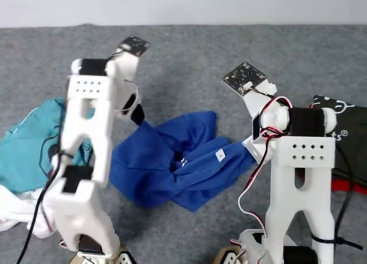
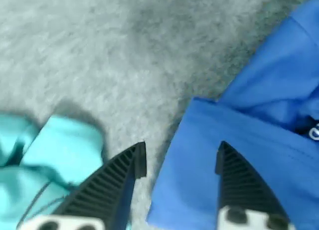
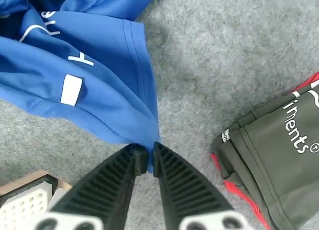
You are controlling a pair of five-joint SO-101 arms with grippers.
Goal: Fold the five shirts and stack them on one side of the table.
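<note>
A robotics test bench, in a lab or a maker's room; which of the two cannot be told. The table is covered edge to edge in grey felt-like cloth, with a bare pale wall behind it. Two arms stand side by side, the left arm and the right arm. They are built of plain white plastic with black motors, loose red and white wires and a bare circuit board at each wrist. Shirts lie on the cloth: a crumpled blue shirt, a teal shirt, a white shirt and a dark shirt
</note>
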